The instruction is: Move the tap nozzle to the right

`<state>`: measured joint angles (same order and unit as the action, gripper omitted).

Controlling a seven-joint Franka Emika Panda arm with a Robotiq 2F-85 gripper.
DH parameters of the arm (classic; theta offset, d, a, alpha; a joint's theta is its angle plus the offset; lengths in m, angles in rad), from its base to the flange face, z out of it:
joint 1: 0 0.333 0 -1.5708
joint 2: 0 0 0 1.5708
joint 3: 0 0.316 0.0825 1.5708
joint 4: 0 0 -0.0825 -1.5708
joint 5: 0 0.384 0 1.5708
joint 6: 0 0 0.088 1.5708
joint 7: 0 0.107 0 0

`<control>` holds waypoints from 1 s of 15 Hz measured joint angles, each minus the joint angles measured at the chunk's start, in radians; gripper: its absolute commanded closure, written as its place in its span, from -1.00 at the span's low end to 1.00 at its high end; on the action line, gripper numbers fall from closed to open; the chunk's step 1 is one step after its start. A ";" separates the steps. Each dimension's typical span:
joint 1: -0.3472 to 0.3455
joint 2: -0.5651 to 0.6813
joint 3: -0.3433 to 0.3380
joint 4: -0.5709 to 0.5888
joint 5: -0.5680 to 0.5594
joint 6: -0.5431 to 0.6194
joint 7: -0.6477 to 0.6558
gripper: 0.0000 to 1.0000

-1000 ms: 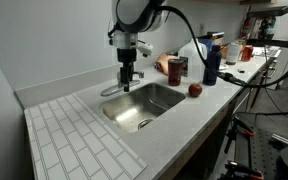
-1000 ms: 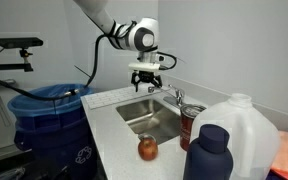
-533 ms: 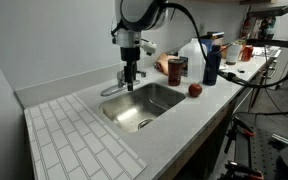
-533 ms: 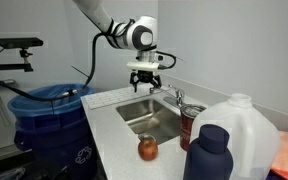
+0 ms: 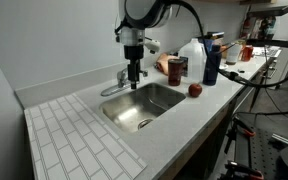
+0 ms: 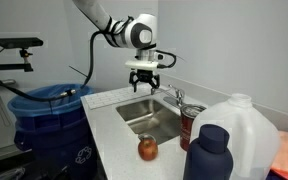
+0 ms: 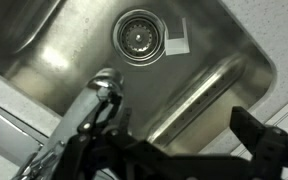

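Chrome marks the nozzle [image 7: 84, 108], which runs up from the lower corner of the wrist view to its tip above the sink [image 7: 219, 60], not far from the drain [image 7: 140, 35]. The gripper [image 7: 174, 140] hangs over it with its fingers [image 7: 256, 135] spread wide and nothing held between them. The nozzle lies right at one finger, along its edge or just under it. The far finger is well apart from the nozzle, over the sink's wall. Dark gripper parts cover the spot, so I cannot tell whether the near finger touches the chrome.

Over the last second the gripper [image 5: 134, 78] has drifted sideways along the back of the sink and risen a little, as an exterior view shows. The nozzle [image 5: 110, 90] points where it did, reaching out beyond the fingertips toward the sink's near corner. It has not swivelled yet, so the task looks hardly begun.

The shift reads as lining up rather than pushing. The next move probably calls for one finger lowered beside the nozzle, followed by a steady sideways sweep. If that finger sits too high, it may slide over the slim curved chrome and leave it where it is.
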<state>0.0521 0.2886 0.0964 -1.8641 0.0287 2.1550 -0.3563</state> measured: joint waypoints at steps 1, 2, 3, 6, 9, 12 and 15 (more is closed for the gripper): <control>-0.002 -0.009 0.000 -0.005 0.009 -0.009 0.000 -1.00; -0.004 -0.017 0.000 -0.008 0.021 -0.024 0.000 -1.00; -0.005 -0.027 0.000 -0.010 0.035 -0.042 0.000 -1.00; -0.010 -0.069 0.000 -0.015 0.076 -0.098 -0.006 -1.00; -0.011 -0.125 0.000 -0.015 0.086 -0.139 -0.008 -1.00; -0.010 -0.184 0.000 -0.016 0.084 -0.171 -0.008 -1.00; -0.009 -0.239 0.000 -0.017 0.064 -0.187 -0.008 -1.00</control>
<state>0.0429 0.0496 0.0968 -1.8814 0.0926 1.9676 -0.3644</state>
